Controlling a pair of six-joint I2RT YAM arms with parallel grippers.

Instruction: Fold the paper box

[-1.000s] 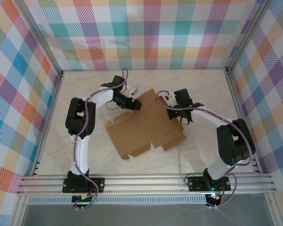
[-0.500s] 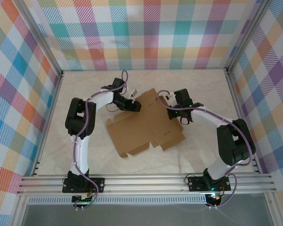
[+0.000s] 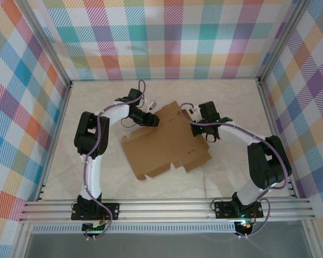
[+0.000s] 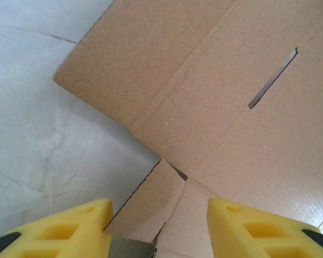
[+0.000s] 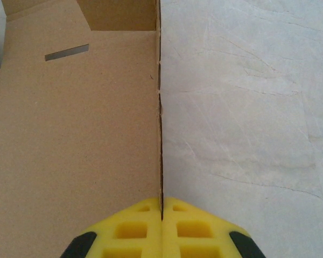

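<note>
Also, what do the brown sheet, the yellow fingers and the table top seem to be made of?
The paper box: matte brown cardboard, probably corrugated, judging by faint ribbing and a perforated crease. The left fingers: yellow, seemingly foam or soft plastic, with moulded hollows. The table: pale, smooth, thinly veined like marble, perhaps only a printed laminate.

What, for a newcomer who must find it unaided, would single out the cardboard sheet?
Start at the pale table walled in plaid, then look between the left arm and right arm. The cardboard sheet lies there: the one brown thing, its outline notched with flaps, against black-and-white arms.
</note>
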